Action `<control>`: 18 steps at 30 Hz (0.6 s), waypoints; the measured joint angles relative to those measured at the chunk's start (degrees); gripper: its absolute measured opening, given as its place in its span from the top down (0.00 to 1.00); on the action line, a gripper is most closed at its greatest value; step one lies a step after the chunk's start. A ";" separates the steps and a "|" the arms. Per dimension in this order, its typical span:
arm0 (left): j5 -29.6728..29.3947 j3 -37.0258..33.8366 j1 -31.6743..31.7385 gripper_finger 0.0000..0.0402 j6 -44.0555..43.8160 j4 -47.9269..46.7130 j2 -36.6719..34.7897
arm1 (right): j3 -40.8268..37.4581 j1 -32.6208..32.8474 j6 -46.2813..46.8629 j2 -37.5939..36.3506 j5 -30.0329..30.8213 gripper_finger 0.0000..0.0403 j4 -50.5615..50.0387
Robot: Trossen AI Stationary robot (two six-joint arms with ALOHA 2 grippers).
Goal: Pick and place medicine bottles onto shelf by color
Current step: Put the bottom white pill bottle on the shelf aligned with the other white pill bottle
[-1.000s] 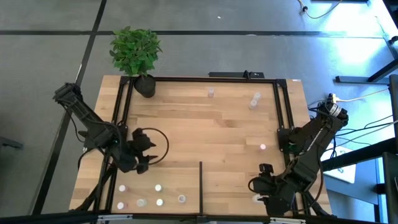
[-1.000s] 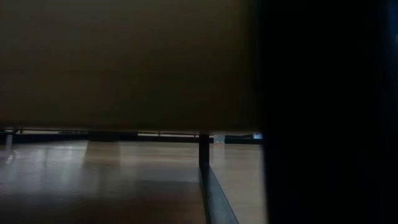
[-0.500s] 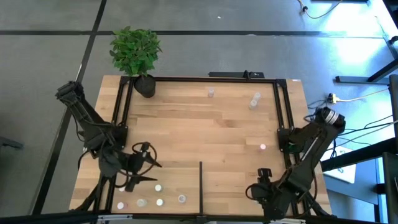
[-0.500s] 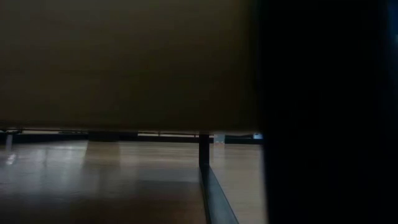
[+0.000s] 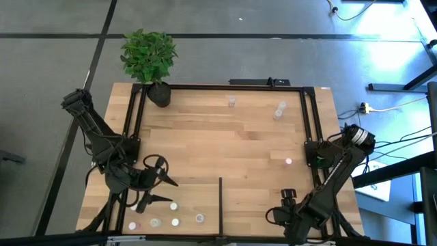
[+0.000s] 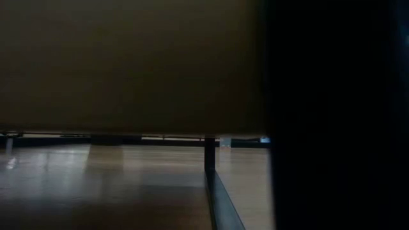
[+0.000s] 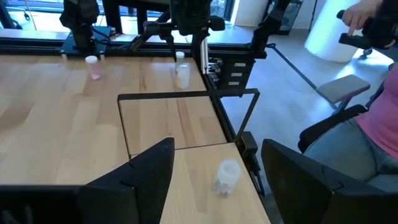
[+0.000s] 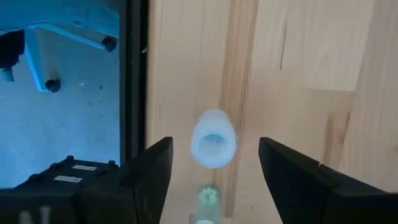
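Note:
The shelf (image 5: 225, 140) is a light-wood panel edged by black rails. Several medicine bottles stand on it: a cluster at the near left (image 5: 175, 222), three at the far side (image 5: 232, 101) and a pink-topped one (image 5: 288, 162) at the right. My left gripper (image 5: 161, 189) hovers open over the near left, nearly level, pointing toward the table's right; a whitish bottle (image 7: 227, 176) stands on the wood ahead of its fingers. My right gripper (image 8: 214, 180) points down at the near right corner, open. A white bottle (image 8: 212, 138) stands upright between its fingers, apart from them.
A black plant pot (image 5: 160, 94) stands at the far left corner. A short black divider bar (image 5: 220, 198) runs in from the near edge. In the left wrist view a person (image 7: 379, 112) sits beyond the table. The low view is mostly dark.
My left gripper has moved toward the near left and tipped up from pointing down to nearly level, rolling as it went. My right gripper has sunk toward the white bottle at the near right corner, which now lies hidden under it in the high view.

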 joint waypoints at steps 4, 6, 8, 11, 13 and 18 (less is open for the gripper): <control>-0.02 0.00 0.00 0.41 -0.07 -0.01 0.00 | 0.00 0.00 0.08 0.02 0.00 0.41 -0.04; -0.02 0.00 0.00 0.41 -0.14 -0.01 0.00 | 0.00 0.13 0.00 0.02 0.01 0.41 -0.04; -0.02 0.00 0.00 0.41 -0.17 -0.01 0.00 | 0.00 0.24 -1.16 0.02 0.04 0.41 -0.04; -0.02 0.00 0.00 0.41 -0.18 -0.01 0.00 | 0.00 0.33 -1.48 0.02 0.01 0.41 -0.03; -0.02 0.00 0.00 0.41 -0.20 -0.04 0.00 | 0.00 0.48 -1.49 0.02 0.18 0.41 0.16; -0.02 0.00 0.00 0.41 -0.23 -0.04 0.00 | -0.49 0.66 -1.49 0.04 1.88 0.41 1.34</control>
